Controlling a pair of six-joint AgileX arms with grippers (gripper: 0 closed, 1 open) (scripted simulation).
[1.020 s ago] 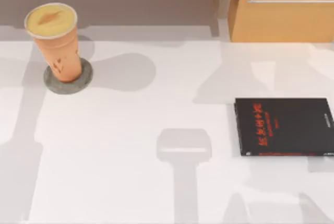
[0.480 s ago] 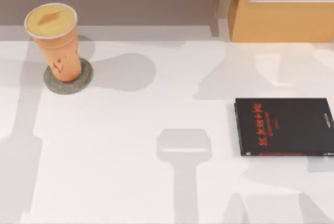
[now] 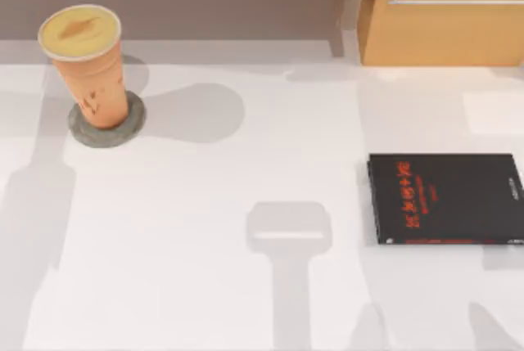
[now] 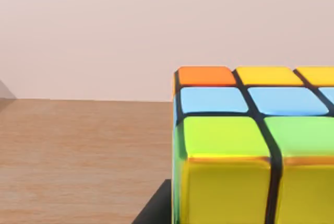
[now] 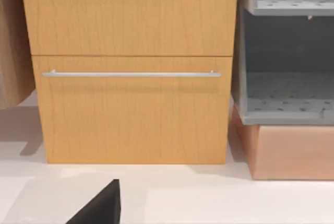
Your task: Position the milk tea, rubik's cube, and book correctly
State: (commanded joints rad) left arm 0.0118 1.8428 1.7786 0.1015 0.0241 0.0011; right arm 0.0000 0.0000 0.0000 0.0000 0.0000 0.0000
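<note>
Now, near to far, as the pictures show it:

Rubik's cube: the rubik's cube (image 4: 250, 145) sits very close in front of the left wrist camera, with orange, yellow, light-blue and green stickers visible and a wooden surface (image 4: 78, 151) behind it.
Left gripper: its fingers are hidden, so it cannot be told if they are spread, pressed together or pinching the cube. The closeness suggests the cube is at this gripper, so the left arm is probably the nearer one for it.
Right arm: its wrist camera faces an orange wooden drawer front (image 5: 130, 114) with a metal handle (image 5: 130, 74) and a grey shelf unit (image 5: 287, 93) beside it. The state of the right gripper cannot be told either.
Black book: a thin black book with red lettering (image 3: 446, 197) lies flat at the table's (image 3: 246, 285) right side, its long axis running left to right.
Milk tea: the milk tea (image 3: 86, 65) stands upright on a grey round coaster (image 3: 106, 126) at the far left, well apart from the black book.
Judgement: the milk tea seems already placed; the cube seems to be the step in hand.
</note>
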